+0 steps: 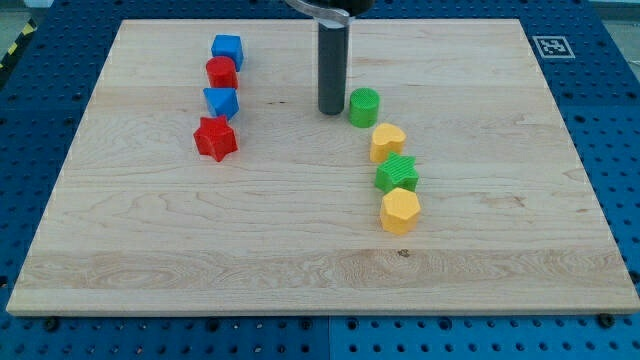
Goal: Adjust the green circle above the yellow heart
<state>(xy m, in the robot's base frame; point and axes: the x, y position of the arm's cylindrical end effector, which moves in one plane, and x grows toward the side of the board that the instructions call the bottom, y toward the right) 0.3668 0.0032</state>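
The green circle (364, 106) stands on the wooden board just above the yellow heart (387, 141), slightly to the heart's left. My tip (331, 111) rests on the board right beside the green circle's left side, a narrow gap or light contact between them; I cannot tell which. The rod comes down from the view's top.
Below the heart lie a green star (397, 174) and a yellow hexagon (400, 211), forming a column. At the view's left a second column holds a blue cube (227, 49), a red circle (221, 72), a blue block (221, 102) and a red star (215, 138).
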